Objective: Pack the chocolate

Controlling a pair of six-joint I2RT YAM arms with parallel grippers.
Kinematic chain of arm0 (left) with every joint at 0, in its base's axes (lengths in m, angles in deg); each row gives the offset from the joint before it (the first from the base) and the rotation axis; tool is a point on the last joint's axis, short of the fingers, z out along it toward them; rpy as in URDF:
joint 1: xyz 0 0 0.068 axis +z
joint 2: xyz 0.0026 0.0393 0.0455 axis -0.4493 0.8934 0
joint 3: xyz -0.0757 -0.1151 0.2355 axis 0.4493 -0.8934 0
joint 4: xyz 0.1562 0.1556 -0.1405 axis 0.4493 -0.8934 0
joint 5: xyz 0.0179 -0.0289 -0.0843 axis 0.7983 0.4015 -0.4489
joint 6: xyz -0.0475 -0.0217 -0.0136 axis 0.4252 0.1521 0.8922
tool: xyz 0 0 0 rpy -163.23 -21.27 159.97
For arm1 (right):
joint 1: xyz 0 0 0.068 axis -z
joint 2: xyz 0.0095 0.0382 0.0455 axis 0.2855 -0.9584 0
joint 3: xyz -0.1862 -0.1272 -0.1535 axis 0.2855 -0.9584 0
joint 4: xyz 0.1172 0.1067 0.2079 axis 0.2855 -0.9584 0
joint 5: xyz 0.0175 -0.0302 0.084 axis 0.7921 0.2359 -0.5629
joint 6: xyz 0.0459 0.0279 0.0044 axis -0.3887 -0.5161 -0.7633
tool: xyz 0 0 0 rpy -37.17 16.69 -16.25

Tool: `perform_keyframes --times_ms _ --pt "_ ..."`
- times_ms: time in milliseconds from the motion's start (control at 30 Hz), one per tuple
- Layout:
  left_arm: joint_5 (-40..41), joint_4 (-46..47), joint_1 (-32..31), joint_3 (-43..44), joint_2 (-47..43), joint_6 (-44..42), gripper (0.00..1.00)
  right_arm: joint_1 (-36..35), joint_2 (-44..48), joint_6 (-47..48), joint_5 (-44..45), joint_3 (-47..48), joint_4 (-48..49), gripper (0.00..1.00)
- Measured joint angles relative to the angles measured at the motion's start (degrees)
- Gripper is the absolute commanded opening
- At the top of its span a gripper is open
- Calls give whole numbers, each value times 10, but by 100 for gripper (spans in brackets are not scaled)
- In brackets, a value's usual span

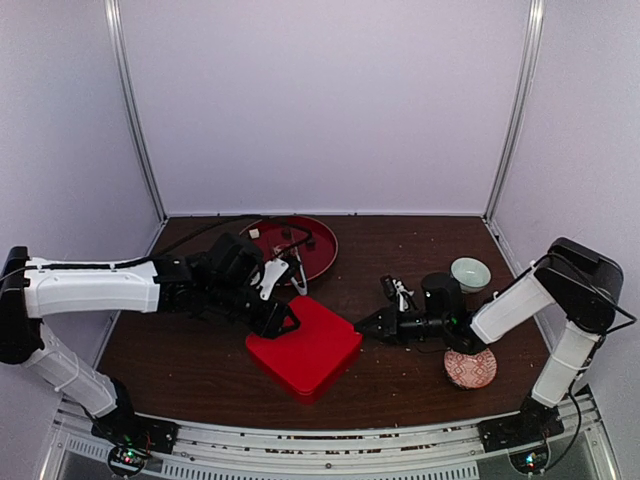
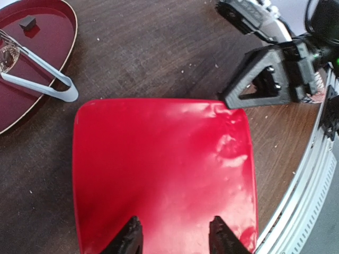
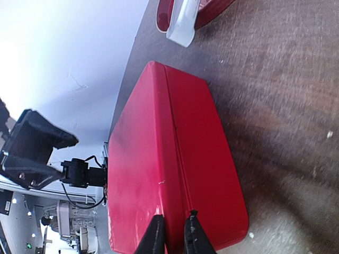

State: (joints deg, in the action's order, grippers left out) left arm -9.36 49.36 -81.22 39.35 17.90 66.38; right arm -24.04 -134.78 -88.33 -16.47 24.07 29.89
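Flanking the shut red box, chocolate left on the plate

At the box's left corner, the left gripper [image 2: 175, 238] hangs over the red box [image 1: 305, 345], jaws about half apart with only lid showing between them, holding nothing. Behind it, the chocolate [image 2: 27, 22], a dark cube among a few pieces, sits on the dark red plate [image 1: 322, 250] beside pale tongs [image 2: 37, 87] whose joined end overhangs the rim. The right gripper [image 3: 174, 233] meets the box's right edge, jaws all but closed; whether they pinch it is unclear. Rightmost stand a pale bowl [image 1: 470, 272] and a patterned bowl [image 1: 470, 368].
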Motion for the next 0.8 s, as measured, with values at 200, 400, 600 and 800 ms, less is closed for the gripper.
perform_keyframes --times_ms 200,400,600,800 --pt "0 -26 -4 57 56 -34 31 -22 6 -40 17 -19 33 8" --pt "1 -38 -30 134 106 -65 25 -23 -1 -53 19 -25 50 6" --pt "3 -44 -56 194 181 -87 22 -23 -9 -59 19 -29 68 6" --pt "2 -46 -72 230 263 -102 19 -24 -25 -63 15 -29 95 5"
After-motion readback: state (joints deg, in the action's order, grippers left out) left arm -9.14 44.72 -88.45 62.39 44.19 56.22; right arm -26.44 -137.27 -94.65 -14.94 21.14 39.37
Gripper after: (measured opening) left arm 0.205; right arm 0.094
